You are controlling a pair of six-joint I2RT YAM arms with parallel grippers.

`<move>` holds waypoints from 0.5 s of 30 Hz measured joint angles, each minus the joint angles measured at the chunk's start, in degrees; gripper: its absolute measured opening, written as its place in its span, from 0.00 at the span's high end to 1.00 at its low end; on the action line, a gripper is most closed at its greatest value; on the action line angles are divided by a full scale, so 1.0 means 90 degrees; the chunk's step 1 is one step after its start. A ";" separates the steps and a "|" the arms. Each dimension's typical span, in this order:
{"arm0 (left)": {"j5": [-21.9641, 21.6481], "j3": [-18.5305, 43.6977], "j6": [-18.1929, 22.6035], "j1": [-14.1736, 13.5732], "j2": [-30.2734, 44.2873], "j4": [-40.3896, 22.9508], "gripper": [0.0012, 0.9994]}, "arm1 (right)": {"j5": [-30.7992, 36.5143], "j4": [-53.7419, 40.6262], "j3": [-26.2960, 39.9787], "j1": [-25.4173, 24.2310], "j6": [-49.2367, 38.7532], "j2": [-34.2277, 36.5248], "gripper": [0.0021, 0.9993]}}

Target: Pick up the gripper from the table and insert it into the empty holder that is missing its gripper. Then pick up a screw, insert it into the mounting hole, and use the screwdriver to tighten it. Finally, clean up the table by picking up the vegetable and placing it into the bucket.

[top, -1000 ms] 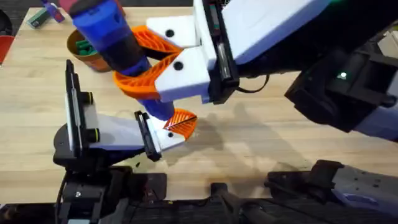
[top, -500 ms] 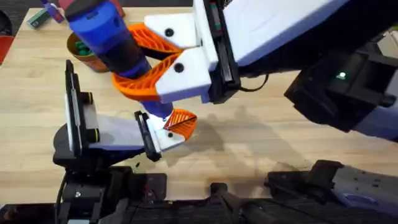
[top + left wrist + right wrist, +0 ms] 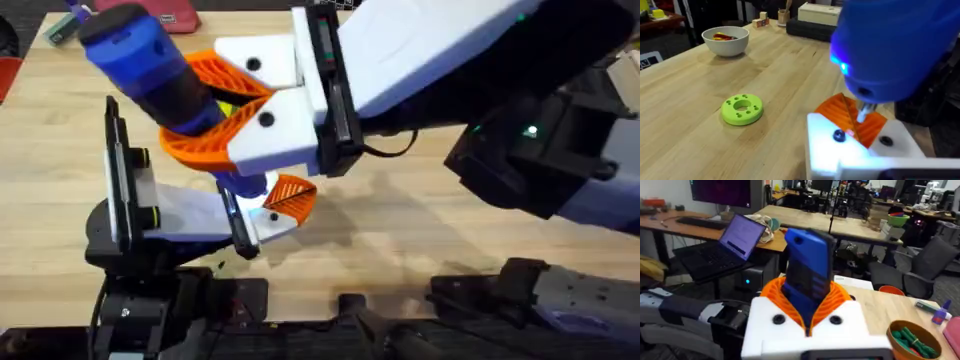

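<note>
I have the right fingers (image 3: pixel 200 115) clamped on the screwdriver (image 3: pixel 150 60), its long axis tilted, tip down at the holder (image 3: pixel 860 145) on the left arm's end, just beside the gripper (image 3: pixel 290 195). The left fingers are shut.

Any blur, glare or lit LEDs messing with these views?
Left wrist: the screwdriver looms close, blurred, blue LED glowing. Overhead: right gripper large and soft under the camera, casting shadow on the table. Right wrist: foreground sharp enough, background office soft.
</note>
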 joint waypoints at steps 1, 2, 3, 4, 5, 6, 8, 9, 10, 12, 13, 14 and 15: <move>0.0000 0.0000 0.0000 0.0000 0.0000 0.0000 0.99 | 0.0022 0.0000 0.0000 0.0000 0.0000 0.0000 0.98; 0.0000 0.0000 0.0000 0.0000 -0.0001 0.0000 0.99 | 0.0037 0.0000 0.0000 0.0002 0.0000 0.0000 0.98; 0.0000 0.0000 0.0000 0.0000 0.0000 0.0000 0.99 | 0.0050 0.0007 0.0000 0.0002 0.0002 0.0000 0.98; 0.0000 0.0000 0.0000 0.0000 0.0000 0.0000 0.99 | 0.0055 0.0023 0.0000 0.0000 0.0003 0.0000 0.98; 0.0000 0.0000 0.0000 0.0000 0.0000 0.0000 0.99 | 0.0064 0.0056 0.0000 0.0000 0.0010 0.0000 0.98; 0.0000 0.0000 0.0000 0.0000 0.0000 0.0000 0.99 | 0.0074 0.0105 0.0000 0.0000 0.0028 0.0007 0.98; 0.0000 0.0000 0.0000 0.0000 0.0000 0.0000 0.99 | 0.0092 0.0267 -0.0005 0.0000 0.0059 0.0030 0.98; 0.0000 0.0000 0.0000 0.0000 0.0000 0.0000 0.99 | 0.0123 0.0406 -0.0033 0.0000 0.0087 0.0041 0.98; 0.0000 0.0000 0.0000 0.0000 0.0000 0.0000 0.99 | 0.0166 0.0572 -0.0088 0.0000 0.0147 0.0041 0.98; 0.0000 0.0000 0.0000 0.0000 0.0000 0.0000 0.99 | 0.0302 0.0984 -0.0248 0.0000 0.0266 0.0041 0.98; 0.0000 0.0000 0.0000 0.0000 0.0000 0.0000 0.99 | 0.0368 0.1151 -0.0325 0.0000 0.0318 0.0041 0.98; 0.0000 0.0000 0.0000 0.0000 0.0000 0.0000 0.99 | 0.0434 0.1307 -0.0405 0.0000 0.0364 0.0041 0.98; 0.0000 0.0000 0.0000 0.0000 0.0000 0.0000 0.99 | 0.0472 0.1380 -0.0454 0.0000 0.0387 0.0041 0.98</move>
